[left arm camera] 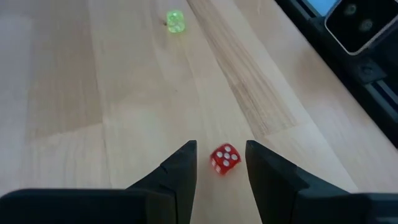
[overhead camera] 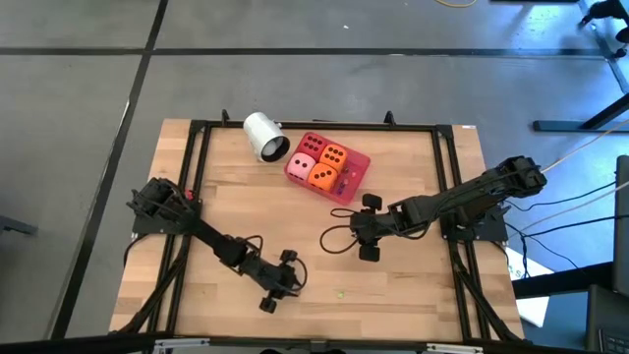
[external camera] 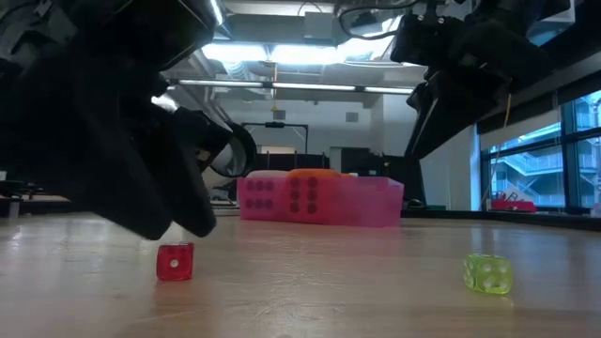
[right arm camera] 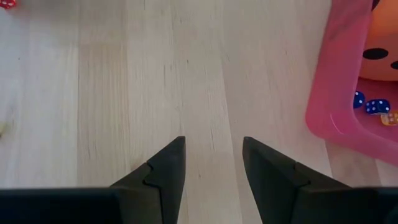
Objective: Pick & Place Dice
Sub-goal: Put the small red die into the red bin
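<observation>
From above, a pale wooden counter carries a pink tray near its far edge. The tray holds four large dice: one red, one pink, two orange, all with dark pips, packed in a square. A white cup lies on its side just beside the tray. The left gripper is low over the near part of the counter; the right gripper sits near the middle, close to the tray.

From counter level, a small clear red die with white pips rests flat on the wood, square-on, just below the dark bulk of the left arm. A small yellow-green die lies well apart from it, slightly tilted. The tray stands behind both.

In the left wrist view, the left gripper has its fingers apart, and the red die sits between the fingertips, touching neither, five pips up. The green die lies farther ahead.

In the right wrist view, the right gripper has its fingers apart over bare wood, holding nothing. The tray lies off to one side, with tiny blue dice inside beside an orange one.
</observation>
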`<state>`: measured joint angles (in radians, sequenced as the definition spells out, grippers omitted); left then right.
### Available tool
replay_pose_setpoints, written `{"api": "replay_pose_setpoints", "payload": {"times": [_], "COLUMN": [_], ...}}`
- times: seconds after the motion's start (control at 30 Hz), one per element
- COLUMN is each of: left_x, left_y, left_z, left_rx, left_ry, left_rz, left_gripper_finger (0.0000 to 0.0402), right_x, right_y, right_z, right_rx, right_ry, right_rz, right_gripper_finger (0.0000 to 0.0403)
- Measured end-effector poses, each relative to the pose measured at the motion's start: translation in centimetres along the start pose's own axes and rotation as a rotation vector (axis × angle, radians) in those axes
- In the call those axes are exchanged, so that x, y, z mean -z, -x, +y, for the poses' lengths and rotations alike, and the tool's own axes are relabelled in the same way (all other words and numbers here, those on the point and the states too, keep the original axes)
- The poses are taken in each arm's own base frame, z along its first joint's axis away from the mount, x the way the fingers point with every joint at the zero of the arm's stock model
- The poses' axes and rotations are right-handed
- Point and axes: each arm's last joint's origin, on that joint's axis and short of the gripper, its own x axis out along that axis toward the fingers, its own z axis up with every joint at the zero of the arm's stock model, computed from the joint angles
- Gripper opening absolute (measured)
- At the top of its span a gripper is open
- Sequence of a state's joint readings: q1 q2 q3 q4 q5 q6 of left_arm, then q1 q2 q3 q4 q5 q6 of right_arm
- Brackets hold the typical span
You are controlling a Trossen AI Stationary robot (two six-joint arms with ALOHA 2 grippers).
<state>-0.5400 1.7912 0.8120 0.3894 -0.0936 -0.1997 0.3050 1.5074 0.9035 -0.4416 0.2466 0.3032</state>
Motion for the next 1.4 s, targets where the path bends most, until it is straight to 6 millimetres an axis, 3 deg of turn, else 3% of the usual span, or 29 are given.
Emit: {"api": "replay_pose_setpoints", "payload": {"times": [1.0,1.4], "left_x": [1.0,1.1], "left_y": [-1.2,-1.2], "left_z": [0.7,0.7], "left_rx": [0.022,0.016], "left_ry": [0.034,0.022], "left_rz": [0.034,0.035], "left_gripper_finger": [0.0133,0.0085], "right_x": [0.0,0.0], "right_y": [0.0,0.0], "right_z": [0.0,0.0], "right_rx": [0.000,0.000], "right_ry": [-0.003,-0.003], "right_rz": [0.000,0.000], "right_gripper_finger": [0.0160,0.0160]}}
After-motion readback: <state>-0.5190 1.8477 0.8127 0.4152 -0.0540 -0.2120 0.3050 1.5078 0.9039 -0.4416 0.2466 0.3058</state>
